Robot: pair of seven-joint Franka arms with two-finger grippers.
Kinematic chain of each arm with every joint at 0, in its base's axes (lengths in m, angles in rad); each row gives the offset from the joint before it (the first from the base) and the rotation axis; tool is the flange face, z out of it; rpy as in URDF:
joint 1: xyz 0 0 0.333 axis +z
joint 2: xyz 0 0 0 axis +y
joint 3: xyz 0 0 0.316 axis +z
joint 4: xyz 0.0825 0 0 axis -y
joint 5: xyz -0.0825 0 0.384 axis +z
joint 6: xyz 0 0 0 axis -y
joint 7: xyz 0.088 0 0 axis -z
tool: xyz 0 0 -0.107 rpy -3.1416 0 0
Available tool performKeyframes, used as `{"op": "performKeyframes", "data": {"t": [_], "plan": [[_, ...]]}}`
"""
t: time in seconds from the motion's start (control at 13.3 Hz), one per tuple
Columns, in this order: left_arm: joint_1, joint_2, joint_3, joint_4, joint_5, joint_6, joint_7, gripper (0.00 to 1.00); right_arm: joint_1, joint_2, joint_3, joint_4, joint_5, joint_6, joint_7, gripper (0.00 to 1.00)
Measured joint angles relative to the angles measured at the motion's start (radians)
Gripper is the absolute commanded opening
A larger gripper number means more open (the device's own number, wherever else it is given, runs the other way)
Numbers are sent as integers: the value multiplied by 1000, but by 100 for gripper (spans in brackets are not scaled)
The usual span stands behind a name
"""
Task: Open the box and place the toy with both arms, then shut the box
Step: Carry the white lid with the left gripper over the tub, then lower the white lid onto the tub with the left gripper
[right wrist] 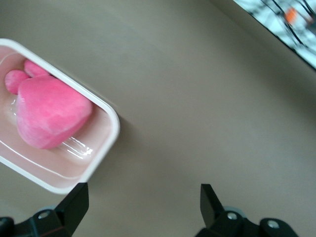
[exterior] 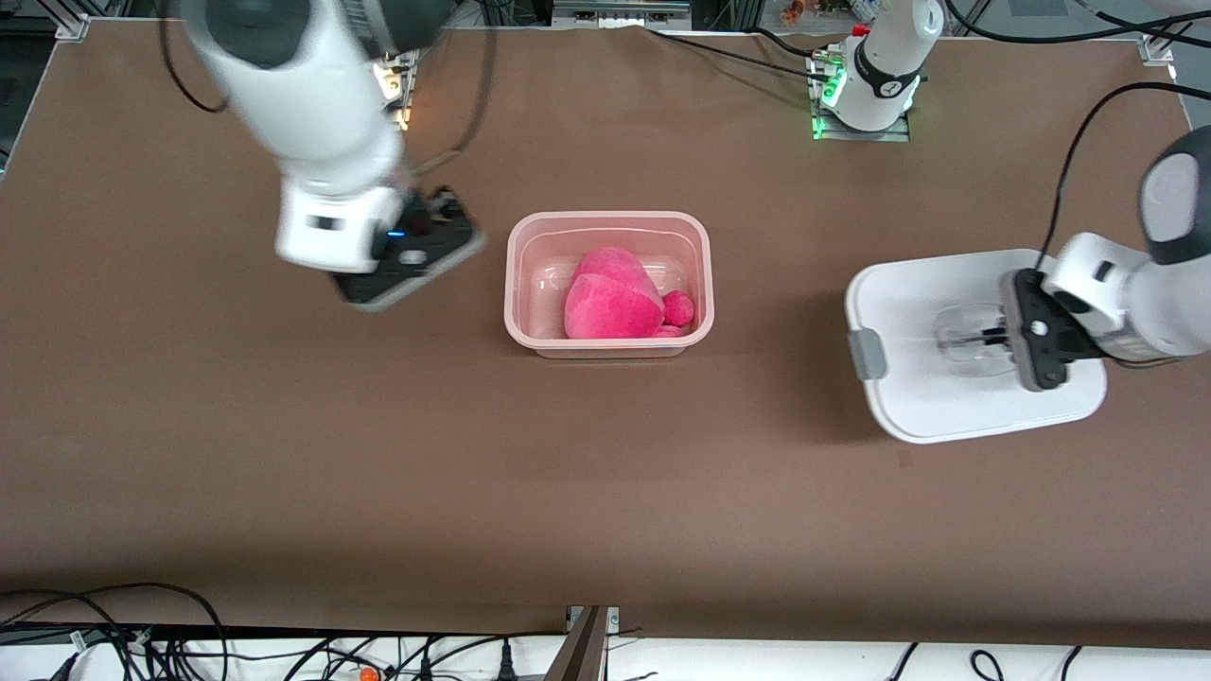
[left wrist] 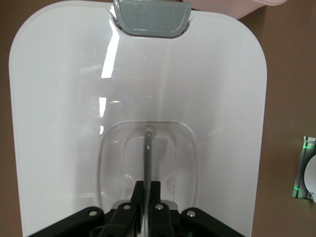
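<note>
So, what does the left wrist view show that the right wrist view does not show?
Only the left wrist view shows the white lid, its grey clip and the left gripper shut on the lid's recessed handle. Only the right wrist view shows the pink toy inside the box and the right gripper open over bare table. Both show the pink box, a corner only in the left one.

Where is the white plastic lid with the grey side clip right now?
The white plastic lid is off the translucent pink plastic tub, toward the left arm's end of the table, with the left gripper shut on its recessed centre handle.
</note>
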Motion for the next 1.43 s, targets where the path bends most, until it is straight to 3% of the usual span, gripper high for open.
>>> {"op": "performKeyframes", "data": {"t": [0.22,0.38,0.6,0.9,1.12,1.43], "plan": [[-145,1,-16,-1,-2,0,-50,0,-8,-151,-104,-161,20,-27,-1,100],[-253,8,-21,-2,-2,2,-65,0,-48,-250,-113,-282,20,-28,12,100],[-400,35,-23,-4,-1,70,-169,0,-232,-342,4,-389,19,-27,95,100],[-539,90,-23,-7,-1,179,-343,0,-495,-340,225,-402,16,-6,133,100],[-629,135,-23,-8,-1,245,-451,0,-529,-332,242,-401,-32,1,135,100],[-665,170,-20,-8,-1,278,-476,0,-536,-326,244,-400,-73,3,150,100]]}}
